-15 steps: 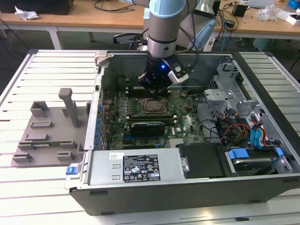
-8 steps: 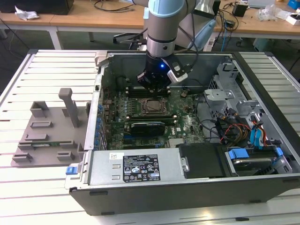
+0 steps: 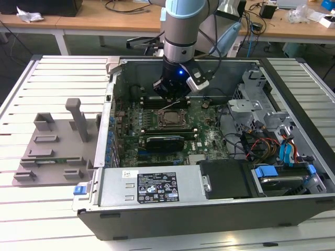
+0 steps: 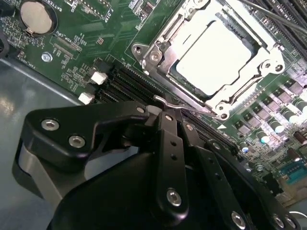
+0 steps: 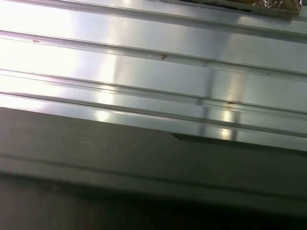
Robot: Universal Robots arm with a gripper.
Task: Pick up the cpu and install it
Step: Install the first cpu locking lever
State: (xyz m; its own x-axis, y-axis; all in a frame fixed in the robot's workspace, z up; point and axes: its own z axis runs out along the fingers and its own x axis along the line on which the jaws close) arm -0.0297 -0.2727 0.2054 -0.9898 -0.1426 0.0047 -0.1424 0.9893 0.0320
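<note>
A ribbed metal table [image 3: 52,73] is seen in the exterior view, and an open computer case [image 3: 209,209] is laid flat on it. A grey moulded fixture [image 3: 52,144] is set on the table beside the case, toward the exterior view's left. The robot arm [image 3: 180,26] is reached down into the case from above. A green motherboard [image 3: 209,136] is mounted on the case floor, and a long black card [image 3: 165,142] is plugged in across it.

The gripper [image 3: 168,100] is held low over the board, just beside the socket frame [image 4: 158,52]. In the second wrist view the gripper [image 4: 160,114] is seen from behind; it is closed, and nothing is seen to be held.

The cpu [image 4: 216,52] is seated inside the socket frame, its pale metal top facing up. A thin wire lever [image 4: 168,102] is seen along the frame's edge, close to the gripper's tip. A round coin battery [image 4: 36,17] is mounted elsewhere on the board.
</note>
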